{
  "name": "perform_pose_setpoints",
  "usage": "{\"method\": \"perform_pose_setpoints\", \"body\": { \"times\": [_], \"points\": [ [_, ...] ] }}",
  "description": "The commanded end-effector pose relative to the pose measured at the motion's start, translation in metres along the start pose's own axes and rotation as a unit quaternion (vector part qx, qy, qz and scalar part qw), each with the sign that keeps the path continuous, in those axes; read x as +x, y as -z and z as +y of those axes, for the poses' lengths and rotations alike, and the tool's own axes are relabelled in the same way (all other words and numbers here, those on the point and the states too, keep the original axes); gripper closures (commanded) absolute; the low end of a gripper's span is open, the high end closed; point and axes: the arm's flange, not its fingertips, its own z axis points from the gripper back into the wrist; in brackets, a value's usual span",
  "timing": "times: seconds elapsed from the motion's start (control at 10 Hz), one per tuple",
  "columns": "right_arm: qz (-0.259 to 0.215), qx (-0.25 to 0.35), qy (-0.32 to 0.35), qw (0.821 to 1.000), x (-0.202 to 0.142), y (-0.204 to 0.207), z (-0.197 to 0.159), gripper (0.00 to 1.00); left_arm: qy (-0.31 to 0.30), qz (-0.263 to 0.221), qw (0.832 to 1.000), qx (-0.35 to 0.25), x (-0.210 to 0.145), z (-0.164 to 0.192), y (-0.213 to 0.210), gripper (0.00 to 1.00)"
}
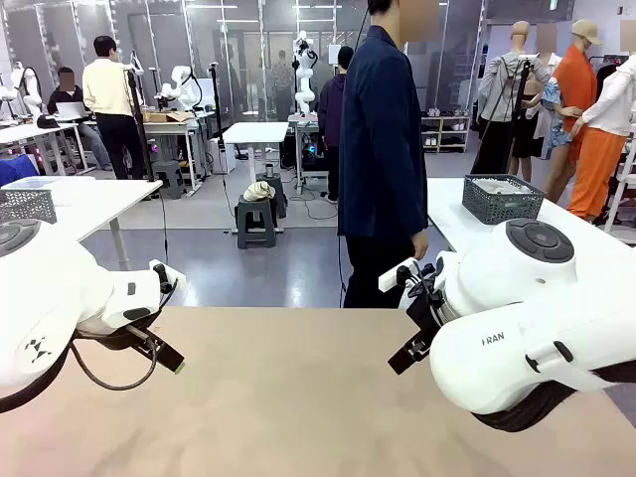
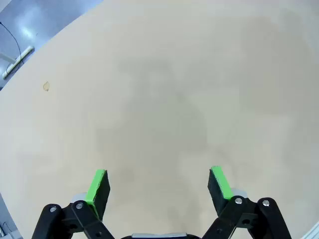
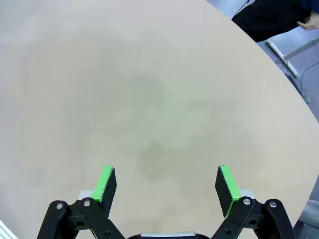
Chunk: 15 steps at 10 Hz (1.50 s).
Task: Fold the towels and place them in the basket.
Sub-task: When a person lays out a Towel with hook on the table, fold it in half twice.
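The dark grey basket (image 1: 502, 199) sits well off on a white side table (image 1: 445, 217), something pale inside. Over the beige table (image 1: 298, 397), the left gripper (image 2: 159, 181) and right gripper (image 3: 168, 181) hover low, spread wide, holding nothing. The right arm (image 1: 537, 348) reads "FRAN". Open tabletop runs to the far edge, where a person (image 1: 383, 149) stands.

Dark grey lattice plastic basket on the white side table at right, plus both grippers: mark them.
Dark grey lattice plastic basket (image 1: 503, 206): front view, its front wall.
Left gripper (image 2: 158, 175): left wrist view, midway between green-padded fingertips.
Right gripper (image 3: 165, 173): right wrist view, midway between green-padded fingertips.
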Motion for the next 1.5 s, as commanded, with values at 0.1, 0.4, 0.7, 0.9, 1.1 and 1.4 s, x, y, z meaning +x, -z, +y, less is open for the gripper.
{"method": "perform_pose_setpoints", "body": {
  "times": [0.1, 0.4, 0.7, 0.9, 1.1, 1.4],
  "points": [
    [0.000, 0.000, 0.000, 1.000, 0.0000, 0.0000, 0.0000, 0.00, 0.000, 0.000, 1.000, 0.000, 0.0001, -0.0002, 0.0000, 0.00],
    [0.000, 0.000, 0.000, 1.000, 0.0000, 0.0000, 0.0000, 0.00, 0.000, 0.000, 1.000, 0.000, 0.0001, -0.0002, 0.0000, 0.00],
    [0.000, 0.000, 0.000, 1.000, 0.0000, 0.0000, 0.0000, 0.00, 0.000, 0.000, 1.000, 0.000, 0.0001, -0.0002, 0.0000, 0.00],
    [0.000, 0.000, 0.000, 1.000, 0.0000, 0.0000, 0.0000, 0.00, 0.000, 0.000, 1.000, 0.000, 0.0001, -0.0002, 0.0000, 0.00],
    [0.000, 0.000, 0.000, 1.000, 0.0000, 0.0000, 0.0000, 0.00, 0.000, 0.000, 1.000, 0.000, 0.0001, -0.0002, 0.0000, 0.00],
    [0.000, 0.009, -0.008, 1.000, 0.0017, -0.0079, -0.0004, 0.00, 0.010, -0.001, 1.000, -0.009, -0.0009, 0.0028, -0.0068, 0.00]
  ]
}}
